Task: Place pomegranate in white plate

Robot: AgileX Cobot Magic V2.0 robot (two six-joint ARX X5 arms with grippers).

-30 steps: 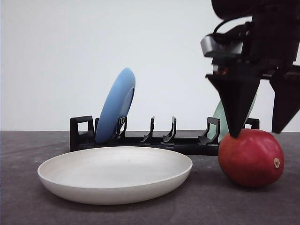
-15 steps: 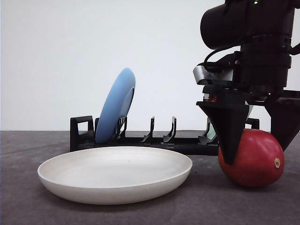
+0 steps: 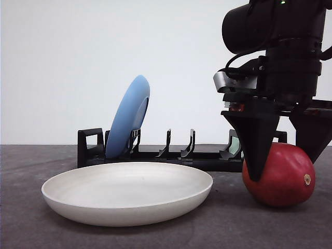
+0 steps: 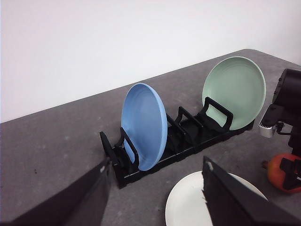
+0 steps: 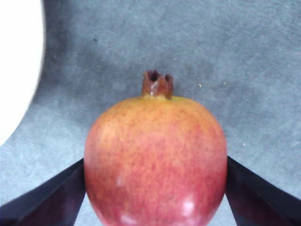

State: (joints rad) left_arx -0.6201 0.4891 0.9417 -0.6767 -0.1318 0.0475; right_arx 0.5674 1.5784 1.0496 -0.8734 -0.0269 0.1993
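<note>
The pomegranate (image 3: 280, 175) sat right of the white plate (image 3: 127, 193), right gripper (image 3: 282, 168) fingers clasping its sides for lifting.

Pale green plate (image 3: 235, 146) mostly behind the right gripper (image 3: 284, 162).

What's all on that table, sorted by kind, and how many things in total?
Plates: 3 (white plate, blue plate, pale green plate)
Fruit: 1 (pomegranate)
Plate racks: 1 (black rack)
Total: 5
</note>
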